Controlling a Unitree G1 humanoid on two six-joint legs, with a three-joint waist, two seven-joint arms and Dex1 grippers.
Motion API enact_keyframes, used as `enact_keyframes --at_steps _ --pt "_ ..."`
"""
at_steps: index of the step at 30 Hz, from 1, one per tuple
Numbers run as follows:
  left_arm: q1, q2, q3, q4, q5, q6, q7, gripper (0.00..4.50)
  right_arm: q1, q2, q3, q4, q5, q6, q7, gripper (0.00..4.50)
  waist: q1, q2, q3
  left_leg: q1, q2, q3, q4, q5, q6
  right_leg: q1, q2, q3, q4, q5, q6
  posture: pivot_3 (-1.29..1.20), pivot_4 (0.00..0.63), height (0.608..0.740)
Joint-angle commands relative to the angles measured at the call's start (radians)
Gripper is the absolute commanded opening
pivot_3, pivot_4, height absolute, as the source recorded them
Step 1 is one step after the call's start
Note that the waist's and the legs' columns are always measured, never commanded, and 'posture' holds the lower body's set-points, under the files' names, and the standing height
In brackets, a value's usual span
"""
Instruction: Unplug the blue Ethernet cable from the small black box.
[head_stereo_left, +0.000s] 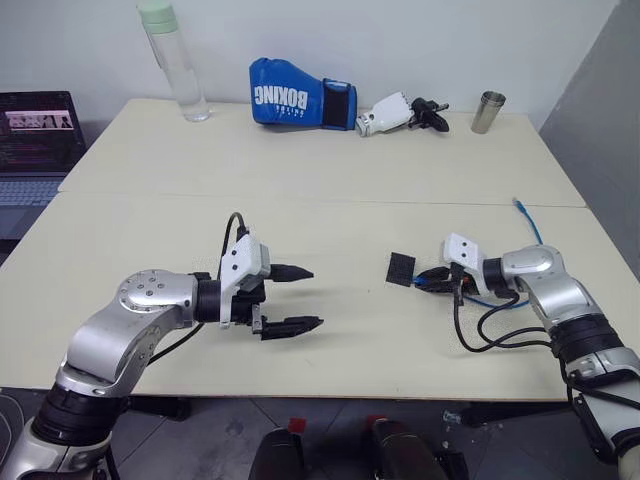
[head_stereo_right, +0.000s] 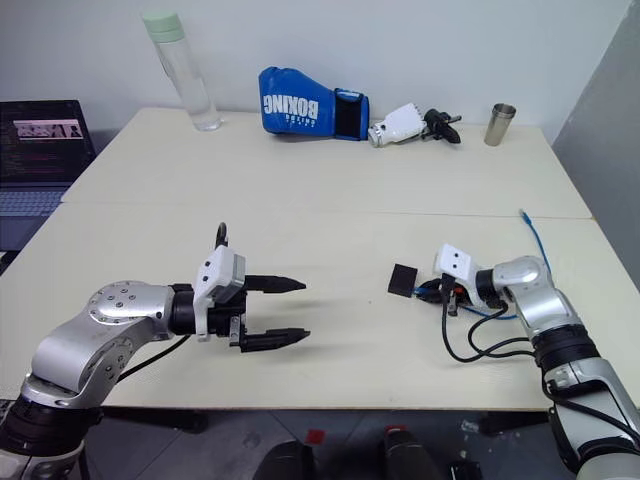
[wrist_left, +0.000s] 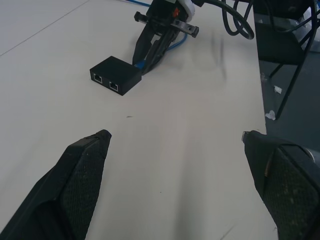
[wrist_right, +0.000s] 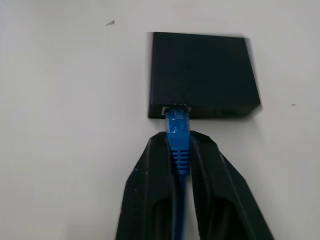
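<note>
The fingers of the right gripper (wrist_right: 178, 150) are clenched on the blue Ethernet cable (wrist_right: 178, 142), pinching its ribbed boot just behind the plug, which sits seated in a port of the small black box (wrist_right: 202, 72). Gripping that close to the box looks deliberate: a pull there should act on the connector rather than stretch the thin cord. The box lies flat on the desk (head_stereo_left: 330, 190), right of centre, with nothing holding it down, so it may well slide along with the cable when the pull comes. From the box the cord runs back under the right arm and loops away toward the desk's right edge, where its free end (head_stereo_left: 519, 204) rests.

The left gripper (head_stereo_left: 295, 298) hovers over the near left part of the desk, well apart from the box, its fingers released and spread wide, pointing toward the box. From there it could, by my judgement, come across to pin the box, whose two empty ports (wrist_left: 105, 82) face it.
</note>
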Motion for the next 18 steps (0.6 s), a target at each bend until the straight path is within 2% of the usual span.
enact_keyframes --at_steps 1,5,10,18 --pt "-0.009 -0.007 0.037 0.017 -0.029 0.005 -0.005 4.5 0.001 -0.015 0.002 -0.054 -0.048 -0.095 -0.027 0.15 0.0 0.0 0.0 0.0 0.0 0.0 0.001 0.0 0.0 0.0 0.0 0.0 0.001 0.0 0.0 0.0 0.15 0.74" --pt "-0.018 -0.047 0.11 0.062 -0.154 0.107 0.023 4.5 -0.014 -0.027 0.0 -0.16 -0.151 -0.346 -0.139 0.15 -0.001 0.002 0.001 0.0 0.0 0.0 0.001 0.0 0.0 -0.001 0.0 0.0 0.003 0.0 0.0 0.0 0.15 0.74" --pt "-0.051 -0.087 0.161 0.105 -0.25 0.216 0.069 4.5 -0.056 0.001 0.006 -0.225 -0.225 -0.532 -0.24 0.15 -0.002 0.002 0.001 -0.004 0.0 0.0 0.002 0.0 0.0 -0.008 0.0 0.001 0.01 -0.001 0.0 0.0 0.15 0.74" --pt "-0.117 -0.152 0.148 0.166 -0.261 0.251 0.124 4.5 -0.069 0.046 0.028 -0.328 -0.227 -0.554 -0.257 0.15 0.0 0.002 0.001 -0.004 0.0 0.0 0.003 0.0 0.0 -0.008 0.001 0.001 0.011 -0.001 -0.001 0.0 0.15 0.74"
